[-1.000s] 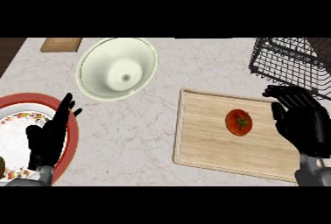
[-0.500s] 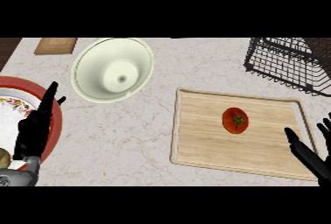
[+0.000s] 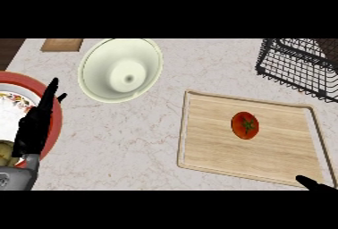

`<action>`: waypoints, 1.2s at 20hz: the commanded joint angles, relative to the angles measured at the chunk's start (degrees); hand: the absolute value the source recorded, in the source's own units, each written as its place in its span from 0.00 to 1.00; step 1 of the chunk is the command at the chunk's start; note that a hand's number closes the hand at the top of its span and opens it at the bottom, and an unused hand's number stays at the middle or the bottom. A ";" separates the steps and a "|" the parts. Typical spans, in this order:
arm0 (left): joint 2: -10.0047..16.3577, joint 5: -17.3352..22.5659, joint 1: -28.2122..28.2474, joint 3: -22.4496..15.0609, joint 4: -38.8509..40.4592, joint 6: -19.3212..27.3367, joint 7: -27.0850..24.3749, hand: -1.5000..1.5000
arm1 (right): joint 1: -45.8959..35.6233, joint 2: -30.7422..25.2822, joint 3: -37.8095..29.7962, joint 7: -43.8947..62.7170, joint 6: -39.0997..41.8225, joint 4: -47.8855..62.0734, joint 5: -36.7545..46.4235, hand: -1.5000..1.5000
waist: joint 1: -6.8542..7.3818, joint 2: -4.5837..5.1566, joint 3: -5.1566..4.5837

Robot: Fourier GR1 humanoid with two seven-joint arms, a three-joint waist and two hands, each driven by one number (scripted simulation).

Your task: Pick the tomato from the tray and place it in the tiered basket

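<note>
Left hand [image 3: 36, 127] open and holding nothing: fingers straight and together, pointing up the view, thumb slightly out. It sits over the right side of a red-rimmed plate [image 3: 14, 77] with a floral pattern; contact with the plate can't be told. Grey forearm comes in at the lower left corner.

Right hand [image 3: 317, 184] shows only as a black tip at the lower right edge, over the near right corner of the tray [image 3: 214, 154]. Can't tell if it is spread or curled.

Tomato [image 3: 246, 125] is up and left of that right hand tip and well to the right of the left hand. It lies on the tray, stem side up, untouched by either hand.

Bench [image 3: 132, 143] is pale marble with faint veining. Tray is light wood, rectangular, with a raised lip. Tiered basket [image 3: 297, 67] is black wire mesh, beyond the tray and up from the right hand. A cream round dish [image 3: 120, 69] sits up and right of the left hand, glossy. Small wooden board [image 3: 63, 44] at the far edge, above the left hand.
</note>
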 commanded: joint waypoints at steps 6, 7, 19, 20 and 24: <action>-2.26 -1.96 -3.39 -0.61 1.66 -0.48 0.74 0.50 | -15.20 -14.00 1.97 36.89 4.02 -8.49 5.20 0.00 | 1.96 0.23 0.22; -3.14 -2.00 -4.37 -0.26 3.64 -0.65 0.49 0.50 | -16.17 -14.68 0.74 39.79 5.40 -9.50 4.26 0.00 | 1.34 0.13 0.24; -5.69 -4.87 -6.33 0.30 5.84 -1.10 0.30 0.50 | -33.12 -7.21 13.73 50.35 13.16 4.52 6.18 0.00 | 1.17 0.11 0.32; -3.81 -3.90 -4.29 1.19 3.71 -2.50 0.73 0.50 | -35.04 -5.55 17.07 53.65 11.39 5.12 9.74 0.00 | 1.78 0.06 0.30; -3.95 -4.44 -1.92 2.40 1.86 -2.68 -0.11 0.50 | -37.41 -5.02 14.52 56.66 15.50 4.09 7.72 0.00 | 1.22 -0.12 0.32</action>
